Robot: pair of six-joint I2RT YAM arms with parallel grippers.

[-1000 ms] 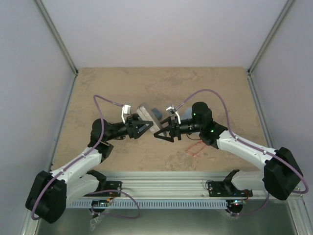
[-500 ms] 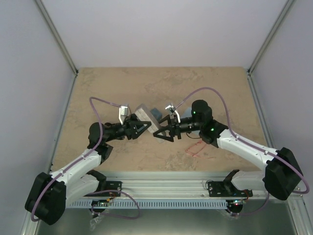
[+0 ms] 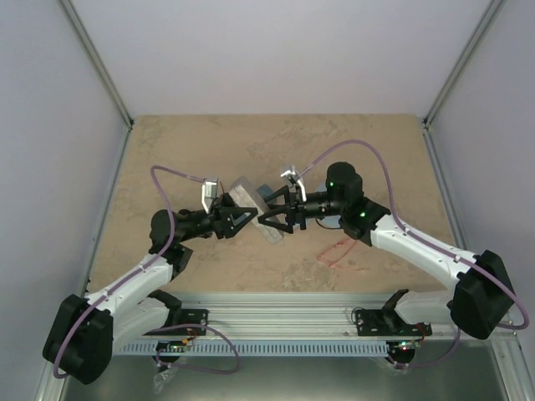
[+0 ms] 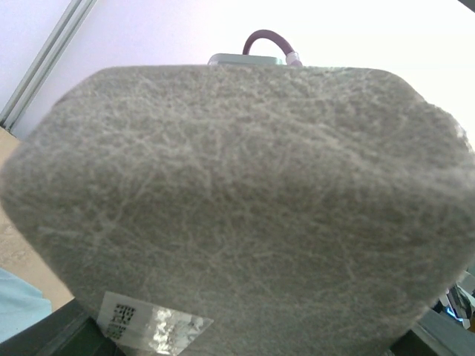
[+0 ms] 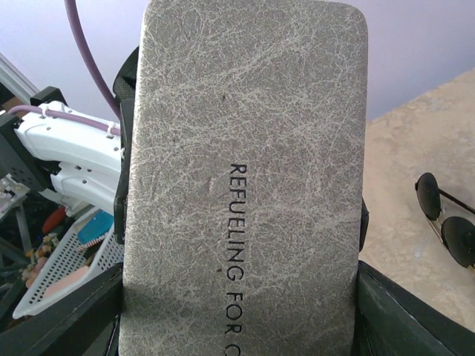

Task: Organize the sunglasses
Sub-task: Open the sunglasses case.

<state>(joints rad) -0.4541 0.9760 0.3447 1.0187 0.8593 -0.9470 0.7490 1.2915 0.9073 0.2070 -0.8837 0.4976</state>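
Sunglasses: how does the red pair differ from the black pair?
The red pair has a thin red frame, and the table shows through it; the black pair has dark oval lenses. The red pair lies beside the right arm in the top view; the black pair shows only in the right wrist view, right of the grey case. Both lie on the table, unheld.

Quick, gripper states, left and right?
Left gripper: closed on the grey case.
Right gripper: fingers flank the same case; clamped or not, cannot tell.
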